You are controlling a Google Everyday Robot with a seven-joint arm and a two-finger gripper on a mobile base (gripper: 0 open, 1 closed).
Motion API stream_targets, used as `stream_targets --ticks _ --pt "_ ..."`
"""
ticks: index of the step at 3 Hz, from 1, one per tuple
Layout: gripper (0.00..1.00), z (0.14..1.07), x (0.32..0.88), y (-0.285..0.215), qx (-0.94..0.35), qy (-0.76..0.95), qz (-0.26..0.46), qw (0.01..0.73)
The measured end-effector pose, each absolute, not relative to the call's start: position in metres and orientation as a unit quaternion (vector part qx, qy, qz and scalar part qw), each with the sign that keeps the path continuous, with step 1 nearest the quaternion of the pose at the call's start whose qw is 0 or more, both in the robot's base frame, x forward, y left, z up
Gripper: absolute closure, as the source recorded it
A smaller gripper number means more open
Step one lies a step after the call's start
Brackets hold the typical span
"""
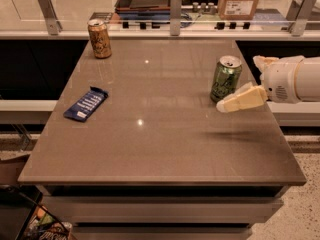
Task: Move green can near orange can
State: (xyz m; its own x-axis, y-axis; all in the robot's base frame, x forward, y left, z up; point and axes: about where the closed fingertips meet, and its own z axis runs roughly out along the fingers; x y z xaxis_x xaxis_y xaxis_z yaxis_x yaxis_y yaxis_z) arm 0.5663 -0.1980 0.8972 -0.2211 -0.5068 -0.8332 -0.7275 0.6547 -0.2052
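The gripper (238,84) hangs at the right edge of the table (150,149), fingers (245,99) spread apart, with the upright green can (225,79) just beside their tips, apparently untouched.

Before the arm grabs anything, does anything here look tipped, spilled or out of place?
Nothing looks spilled or askew. The green can stands upright near the table's right edge, the orange can upright at the far left corner, the blue snack bar flat on the left. The gripper is open at the green can's right side.
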Motion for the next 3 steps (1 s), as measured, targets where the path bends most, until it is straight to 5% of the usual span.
stream_targets --ticks 3 --pt "0.00 0.885 0.596 -0.185 -0.343 0.722 0.183 0.572"
